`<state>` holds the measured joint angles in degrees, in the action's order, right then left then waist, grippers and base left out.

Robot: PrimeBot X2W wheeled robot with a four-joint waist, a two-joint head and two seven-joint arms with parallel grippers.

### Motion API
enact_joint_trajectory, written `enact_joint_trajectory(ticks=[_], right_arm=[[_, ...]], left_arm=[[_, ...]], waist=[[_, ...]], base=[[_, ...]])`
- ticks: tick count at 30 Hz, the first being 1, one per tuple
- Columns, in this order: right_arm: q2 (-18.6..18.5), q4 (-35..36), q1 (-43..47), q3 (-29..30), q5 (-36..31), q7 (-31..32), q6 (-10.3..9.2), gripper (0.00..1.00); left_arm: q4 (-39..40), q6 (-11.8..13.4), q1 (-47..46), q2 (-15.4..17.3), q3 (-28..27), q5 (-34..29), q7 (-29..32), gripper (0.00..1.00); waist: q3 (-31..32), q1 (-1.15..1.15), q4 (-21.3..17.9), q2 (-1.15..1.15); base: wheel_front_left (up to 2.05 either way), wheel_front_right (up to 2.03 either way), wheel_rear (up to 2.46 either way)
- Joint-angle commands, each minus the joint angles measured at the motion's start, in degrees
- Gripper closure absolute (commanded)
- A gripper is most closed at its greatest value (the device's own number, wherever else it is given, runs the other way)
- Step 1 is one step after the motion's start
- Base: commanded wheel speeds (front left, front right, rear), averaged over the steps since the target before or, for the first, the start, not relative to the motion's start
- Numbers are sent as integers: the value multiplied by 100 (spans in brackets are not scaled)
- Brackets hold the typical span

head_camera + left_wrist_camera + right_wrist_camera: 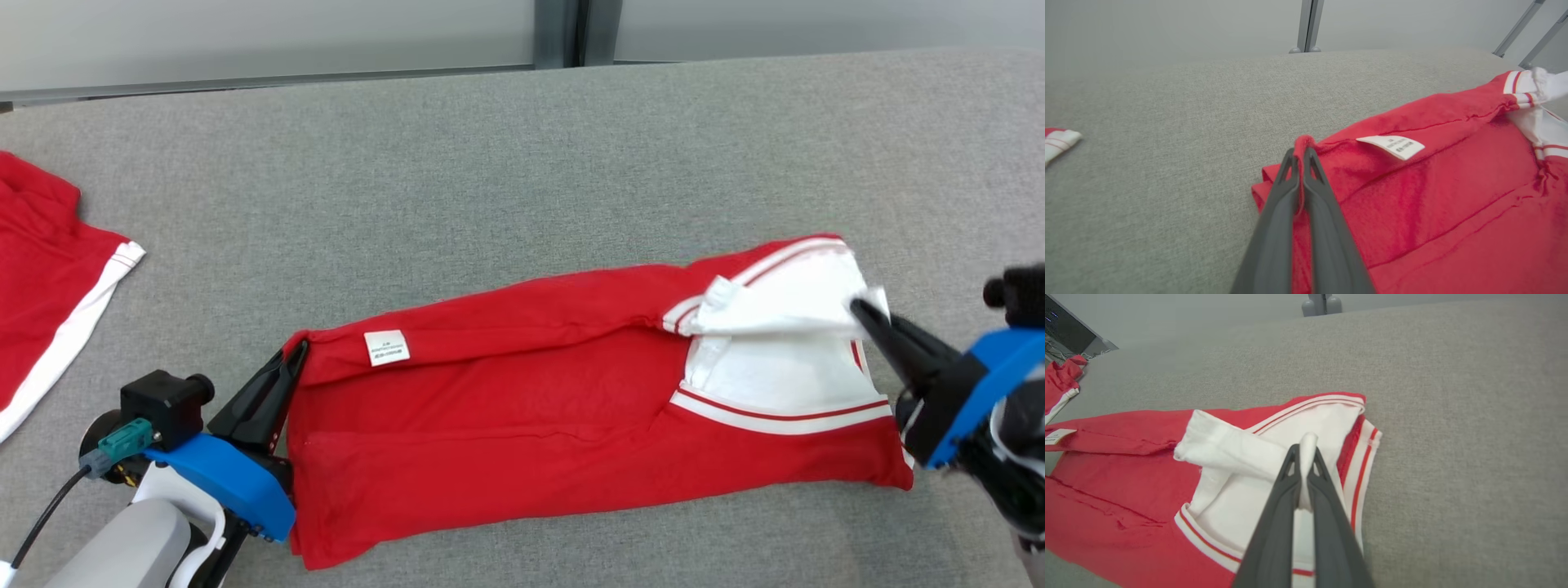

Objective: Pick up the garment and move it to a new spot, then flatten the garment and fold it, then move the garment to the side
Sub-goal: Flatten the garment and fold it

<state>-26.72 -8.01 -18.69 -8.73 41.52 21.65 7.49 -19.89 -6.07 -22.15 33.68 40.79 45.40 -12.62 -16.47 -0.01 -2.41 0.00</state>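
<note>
Two arms low, flanking garment (pixel 522 408) | jaws pinching its ends

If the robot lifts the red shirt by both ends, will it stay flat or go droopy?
Probably droopy: the red shirt is soft, creased cloth, so its middle would likely sag between the left gripper and right gripper. It looks thin, so probably light. Both grippers pinch fabric tightly, so it likely won't slip.

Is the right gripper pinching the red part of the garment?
No: in the right wrist view the right gripper is shut on a white fold of the garment, not on its red cloth.
</note>
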Motion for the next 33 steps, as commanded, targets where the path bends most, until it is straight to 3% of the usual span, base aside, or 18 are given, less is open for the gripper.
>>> enact_joint_trajectory(ticks=[1,8,9,10,11,12,13,18,26,33], right_arm=[[32,134,348,120,48,87,1,100],[202,501,1053,342,66,360,1,100],[220,559,1143,363,11,415,2,56],[258,599,1239,412,-22,459,1,32],[271,635,1327,462,-95,509,1,0],[274,713,1384,490,-162,504,2,0],[296,750,1457,530,-200,531,1,0],[467,914,1667,876,-390,540,1,0],[1089,747,1374,1643,-1030,980,1,0],[1750,-207,689,2196,-2004,1418,1,0]], left_arm=[[-64,7,66,-27,-6,-11,-67,100],[-293,72,78,-113,-15,-41,-117,100],[-328,84,89,-135,-6,-33,-118,86],[-357,97,91,-150,-1,-32,-121,71],[-385,109,96,-166,-9,-24,-124,49],[-412,130,106,-185,-16,-22,-134,16],[-431,168,124,-206,-33,-27,-152,0],[-351,355,283,-345,-366,55,-236,0],[536,795,811,-829,-1746,-452,-261,0],[499,712,815,-1073,-1840,-815,-262,0]], waist=[[21,1,-14,0],[80,1,-32,0],[94,1,-35,0],[111,1,-36,0],[128,1,-36,0],[150,1,-36,0],[174,1,-37,0],[348,1,2,0],[578,1,184,0],[523,1,376,0]], base=[[0,0,0],[0,0,0],[0,0,0],[0,0,0],[0,0,0],[0,0,0],[0,0,0],[0,0,0],[0,0,0],[0,0,0]])
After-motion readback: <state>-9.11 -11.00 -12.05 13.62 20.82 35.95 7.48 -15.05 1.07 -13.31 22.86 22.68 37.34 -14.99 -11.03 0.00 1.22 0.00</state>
